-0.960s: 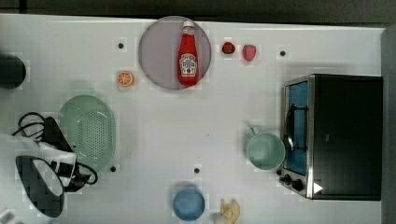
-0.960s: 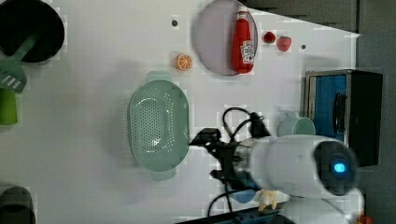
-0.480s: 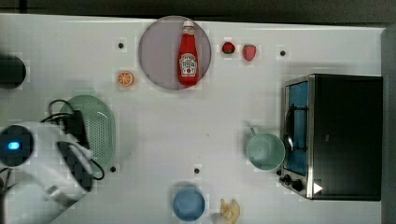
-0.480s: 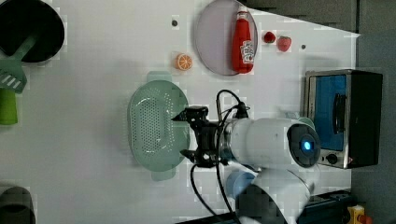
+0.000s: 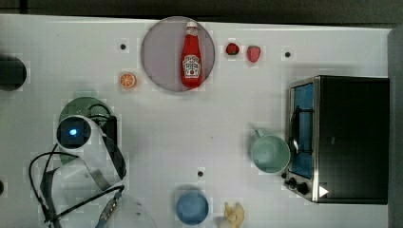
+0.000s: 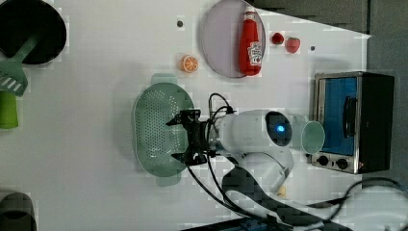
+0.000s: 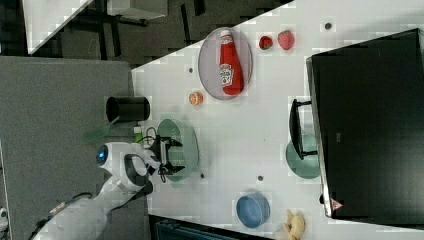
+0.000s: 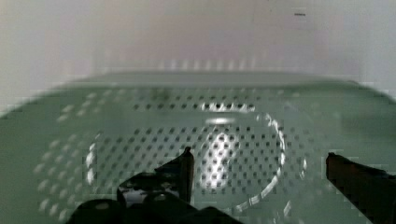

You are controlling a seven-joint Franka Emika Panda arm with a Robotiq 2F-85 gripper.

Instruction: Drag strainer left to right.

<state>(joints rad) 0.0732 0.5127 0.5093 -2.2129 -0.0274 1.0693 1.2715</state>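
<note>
White surface carries your strainer (image 6: 161,127) toward the left view's left, below the orange slice (image 6: 189,63). It looks light, stiff and slippery, so hook its rim. Your fingers (image 6: 179,120) hang spread wide over its basin.

surface: white table (image 5: 157,137) | on it: strainer (image 6: 159,127), plate (image 5: 161,52), mug (image 5: 270,154), toaster oven (image 5: 340,137), blue bowl (image 5: 192,207), possibly an orange slice (image 5: 127,80)

The strainer (image 8: 140,116) is looking like glossy plastic, its perforated bottom catching bright highlights. The table (image 5: 190,123) is showing smooth and matt white. The toaster oven (image 5: 342,137) is presenting a brushed-metal front frame and matt black top.
</note>
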